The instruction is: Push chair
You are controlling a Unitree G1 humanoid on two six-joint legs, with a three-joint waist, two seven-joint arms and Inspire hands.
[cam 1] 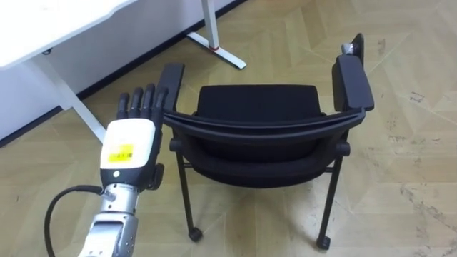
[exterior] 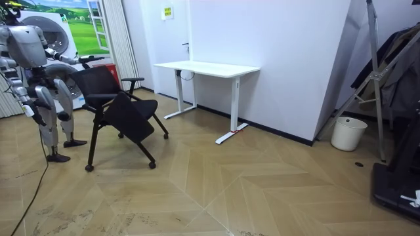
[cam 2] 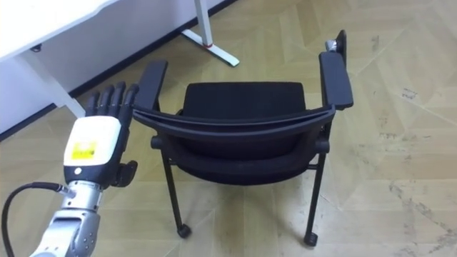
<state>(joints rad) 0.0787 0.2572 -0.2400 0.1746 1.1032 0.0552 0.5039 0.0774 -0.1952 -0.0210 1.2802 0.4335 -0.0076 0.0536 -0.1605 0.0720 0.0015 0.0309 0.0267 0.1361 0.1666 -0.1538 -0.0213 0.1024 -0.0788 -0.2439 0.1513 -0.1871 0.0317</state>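
Observation:
A black chair (cam 1: 264, 121) with armrests and small castors stands right in front of me, its curved backrest (cam 1: 264, 127) toward me and its seat facing away. My left hand (cam 1: 131, 139) is raised at the backrest's left end, beside the left armrest (cam 1: 172, 77). Its fingers are straight and point forward, and I cannot tell whether they touch the chair. In the room view I stand upright behind the chair (exterior: 121, 108) at the room view's left. My right hand (exterior: 33, 113) hangs low at my side, too small to read.
A white desk (cam 1: 64, 21) on white legs stands ahead to the left, one foot (cam 1: 218, 48) reaching out on the floor beyond the chair. The room view has the same desk (exterior: 207, 68) against the white wall and a white bin (exterior: 348, 133) further right. Wooden floor lies open to the chair's right.

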